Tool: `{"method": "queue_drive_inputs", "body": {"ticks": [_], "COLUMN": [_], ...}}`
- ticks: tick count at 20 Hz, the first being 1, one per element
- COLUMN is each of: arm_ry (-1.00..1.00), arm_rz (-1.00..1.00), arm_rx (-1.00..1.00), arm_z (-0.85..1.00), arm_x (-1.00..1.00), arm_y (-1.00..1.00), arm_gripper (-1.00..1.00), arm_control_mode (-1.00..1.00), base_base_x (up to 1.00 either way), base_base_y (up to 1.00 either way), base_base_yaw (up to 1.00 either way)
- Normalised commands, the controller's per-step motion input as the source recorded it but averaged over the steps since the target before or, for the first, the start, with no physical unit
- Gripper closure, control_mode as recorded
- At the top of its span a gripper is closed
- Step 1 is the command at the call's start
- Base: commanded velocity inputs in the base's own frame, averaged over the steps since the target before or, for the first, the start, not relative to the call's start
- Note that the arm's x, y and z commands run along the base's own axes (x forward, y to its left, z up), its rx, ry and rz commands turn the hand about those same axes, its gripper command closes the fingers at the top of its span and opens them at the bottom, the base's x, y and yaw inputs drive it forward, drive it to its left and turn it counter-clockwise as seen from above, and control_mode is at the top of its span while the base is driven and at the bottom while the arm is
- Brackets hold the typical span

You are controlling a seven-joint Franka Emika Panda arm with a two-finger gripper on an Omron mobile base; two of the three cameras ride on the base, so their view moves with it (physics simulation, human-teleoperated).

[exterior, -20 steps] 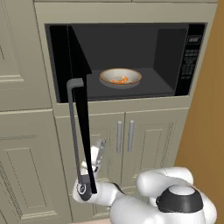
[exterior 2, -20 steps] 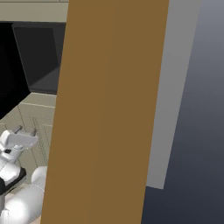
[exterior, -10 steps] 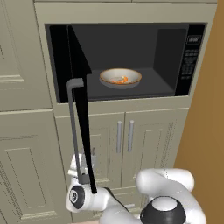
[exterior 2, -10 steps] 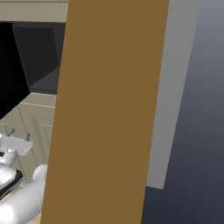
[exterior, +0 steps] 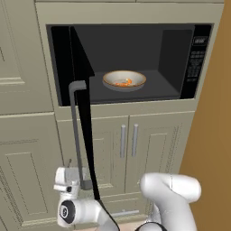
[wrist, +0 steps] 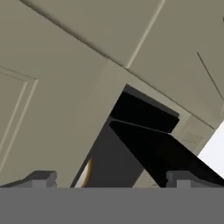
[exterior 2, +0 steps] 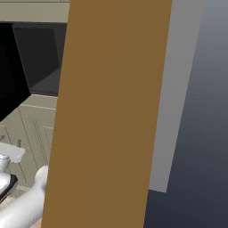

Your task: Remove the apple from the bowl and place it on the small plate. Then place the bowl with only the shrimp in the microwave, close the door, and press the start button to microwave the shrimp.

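While the door (exterior: 83,131) stands open, you see the bowl (exterior: 124,80) with shrimp (exterior: 122,83) inside the microwave (exterior: 180,58); pincer (wrist: 109,180) spread wide, empty, low beside the door.

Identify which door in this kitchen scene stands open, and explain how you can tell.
The black microwave door stands open, edge-on, leaving the bowl inside exposed. The beige cabinet doors below sit shut.

Beige panelled cabinet doors (exterior: 127,149) with grey bar handles (exterior: 122,141) beside a brown side panel (exterior 2: 107,111).

Brown panel (exterior 2: 111,111) up close, microwave (exterior 2: 31,58) (dark) behind — left
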Motion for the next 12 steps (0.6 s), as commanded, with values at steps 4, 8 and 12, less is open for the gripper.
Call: {"method": "queue_drive_inputs", "body": {"ticks": [4,8,12], "arm_ry": [0.0,0.0,0.0], "arm_rz": [-0.09,-0.1,-0.09], "arm_rx": [0.01,0.08,0.12], "arm_z": [0.18,0.52,0.7], "arm_x": [-0.35,-0.44,-0.55], "arm_y": [0.51,0.25,0.04], "arm_gripper": [-1.0,-1.0,-1.0], "arm_control_mode": [-1.0,-1.0,-1.0], "base_base_x": [0.0,0.0,0.0], "base_base_y": [0.0,0.0,0.0], "base_base_yaw": [0.0,0.0,0.0]}}
